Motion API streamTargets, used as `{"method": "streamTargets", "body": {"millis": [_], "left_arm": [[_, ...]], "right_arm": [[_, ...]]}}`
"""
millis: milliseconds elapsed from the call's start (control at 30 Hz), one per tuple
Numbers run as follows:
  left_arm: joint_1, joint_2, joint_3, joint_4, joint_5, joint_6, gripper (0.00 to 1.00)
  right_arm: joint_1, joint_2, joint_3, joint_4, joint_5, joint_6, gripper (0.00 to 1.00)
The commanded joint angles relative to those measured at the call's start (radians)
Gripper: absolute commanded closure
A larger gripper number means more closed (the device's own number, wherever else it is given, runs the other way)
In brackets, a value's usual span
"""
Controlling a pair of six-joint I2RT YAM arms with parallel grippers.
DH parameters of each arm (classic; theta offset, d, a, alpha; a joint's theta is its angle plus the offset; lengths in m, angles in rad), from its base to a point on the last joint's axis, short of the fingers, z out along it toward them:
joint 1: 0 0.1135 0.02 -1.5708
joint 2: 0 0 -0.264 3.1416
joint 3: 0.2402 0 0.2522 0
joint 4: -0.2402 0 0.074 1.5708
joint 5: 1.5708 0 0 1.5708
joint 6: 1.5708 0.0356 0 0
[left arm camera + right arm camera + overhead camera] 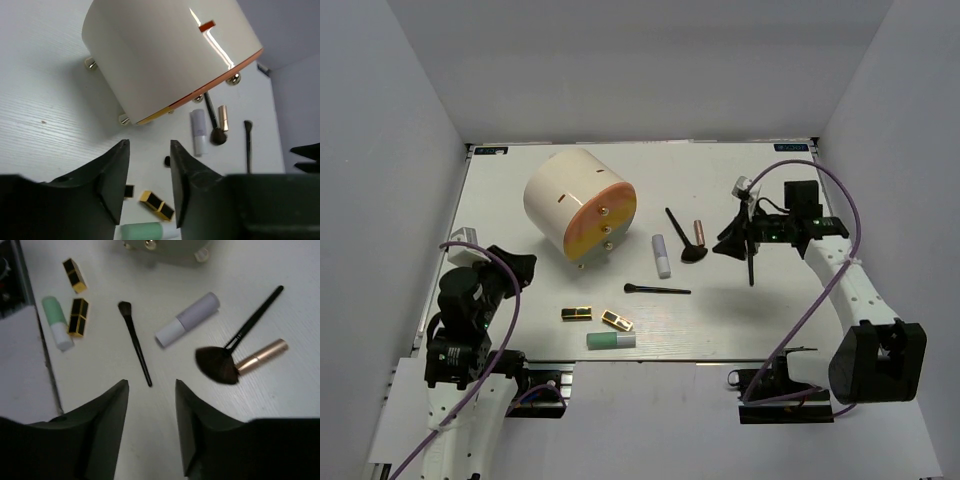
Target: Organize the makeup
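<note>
The makeup lies loose on the white table [520,180]. A white-lavender tube [661,255], a fan brush [685,237] and a rose-gold lipstick [699,233] sit mid-table. A slim brush [657,289] lies in front of them. Two gold-and-black cases [577,313] [616,320] and a mint-green tube [611,341] are near the front edge. Another slim brush [751,262] lies under my right gripper [732,243], which hovers open and empty right of the lipstick [261,355]. My left gripper [148,145] is open and empty, above the table left of the cases [157,205].
A big cream cylinder with an orange face [580,210] lies on its side on small gold feet at back left, close to the lavender tube [198,131]. White walls enclose the table on three sides. The table's front edge [650,360] runs just behind the arm bases.
</note>
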Motion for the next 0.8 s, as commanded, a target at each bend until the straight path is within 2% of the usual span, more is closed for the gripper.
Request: {"method": "streamTargets", "body": {"millis": [0,33,67,100,133,167,233,367,467,533,667,767], "left_arm": [[0.003,-0.006,-0.009,0.007,0.05,0.005,0.55],[0.003,-0.005,-0.012,0.004,0.056,0.005,0.62],[0.003,-0.002,-0.012,0.004,0.059,0.005,0.62],[0.003,0.0,-0.012,0.004,0.061,0.005,0.61],[0.003,0.004,-0.012,0.006,0.061,0.003,0.44],[0.003,0.006,-0.012,0.007,0.061,0.0,0.34],[0.003,0.017,-0.012,0.013,0.061,-0.003,0.21],[0.003,0.033,0.003,0.018,0.061,-0.003,0.19],[0.003,0.038,0.011,0.018,0.061,-0.006,0.18],[0.003,0.035,0.009,0.026,0.062,-0.009,0.18],[0.003,0.033,0.012,0.029,0.062,-0.02,0.18],[0.003,0.038,0.019,0.026,0.061,-0.023,0.18]], "right_arm": [[0.081,-0.053,-0.024,0.123,0.006,0.115,0.55],[0.1,-0.056,-0.032,0.159,0.032,0.205,0.63],[0.152,-0.055,-0.035,0.223,0.054,0.241,0.68],[0.17,-0.053,-0.033,0.248,0.092,0.277,0.69],[0.204,-0.042,-0.033,0.284,0.123,0.381,0.65],[0.238,-0.033,-0.026,0.352,0.135,0.429,0.51],[0.288,0.008,-0.004,0.404,0.207,0.58,0.46],[0.399,0.109,0.072,0.522,0.367,0.805,0.49],[0.454,0.198,0.155,0.549,0.471,0.977,0.43],[0.471,0.267,0.221,0.561,0.47,1.043,0.36],[0.514,0.358,0.283,0.654,0.432,1.231,0.36],[0.549,0.418,0.336,0.687,0.418,1.273,0.36]]}}
